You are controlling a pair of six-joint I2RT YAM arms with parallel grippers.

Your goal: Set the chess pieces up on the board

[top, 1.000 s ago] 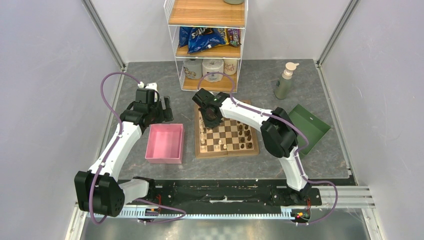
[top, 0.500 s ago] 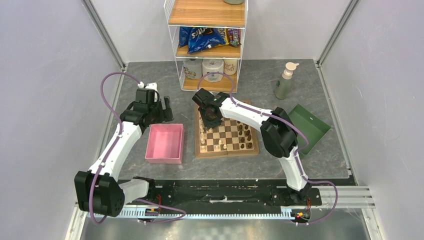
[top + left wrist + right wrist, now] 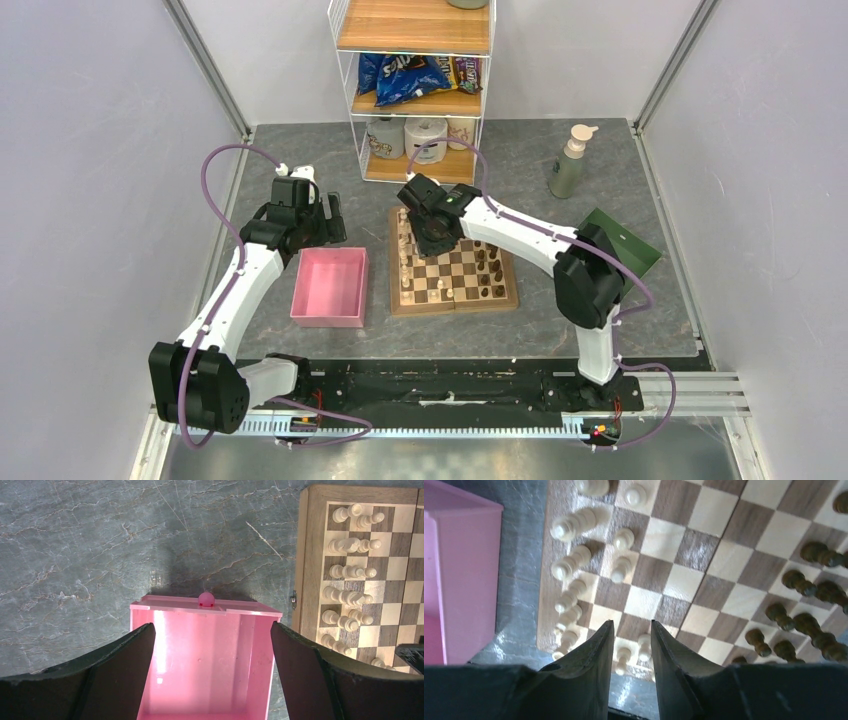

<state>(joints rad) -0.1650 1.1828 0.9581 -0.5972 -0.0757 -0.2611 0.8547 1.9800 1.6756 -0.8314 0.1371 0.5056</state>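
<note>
Rightward and a touch toward the back of the table, the right gripper (image 3: 437,230) had drifted from where it hung a second earlier, and that arm's elbow had swung out toward the green tray (image 3: 622,252). Its fingers (image 3: 596,650) stood close together with only a narrow slit between them, and through that slit I saw white pawns standing on the board, so it appeared to carry nothing. Below it lay the board (image 3: 664,540), with the white pieces (image 3: 569,560) ranged in two files along the edge nearest the pink tray (image 3: 454,580) and the dark pieces (image 3: 804,585) gathered at the opposite edge. I took the empty, retreating gripper to mean a white piece had just been set down; whether every square of those files was filled I could not tell.

The left gripper (image 3: 212,630) had not stirred. It hung spread wide over the pink tray, which showed no pieces inside.
</note>
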